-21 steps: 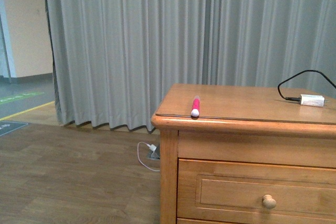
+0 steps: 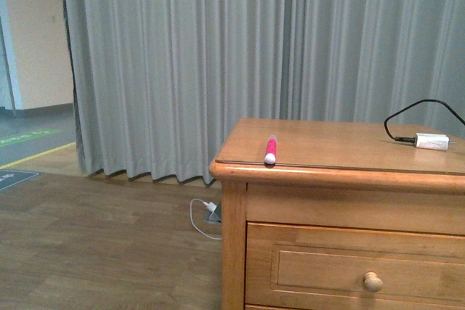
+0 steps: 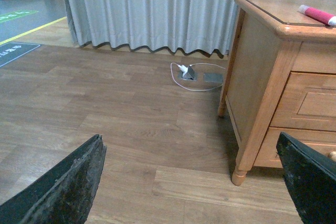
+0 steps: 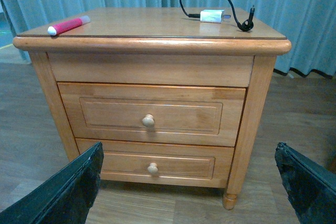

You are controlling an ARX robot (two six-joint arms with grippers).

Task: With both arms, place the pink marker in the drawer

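Left gripper (image 3: 189, 139): both black fingers (image 3: 63, 187) sit in the lower corners of the frame, spread wide, nothing between them. Wooden cabinet (image 3: 257, 77) along the right edge. Pink marker (image 3: 317, 15) lies on its top, upper right. Top drawer (image 3: 315, 103) closed. Grey curtain (image 3: 152, 9) across the top. White cable (image 3: 197, 77) on the floor at centre.

Soft even indoor light, slightly grainy

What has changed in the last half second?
Nothing on the cabinet moved; the front view only shifted a hair. The pink marker still lies by the top's front edge, the drawer stays shut, the white adapter is unmoved. The left pincer and right pincer hang open, empty.
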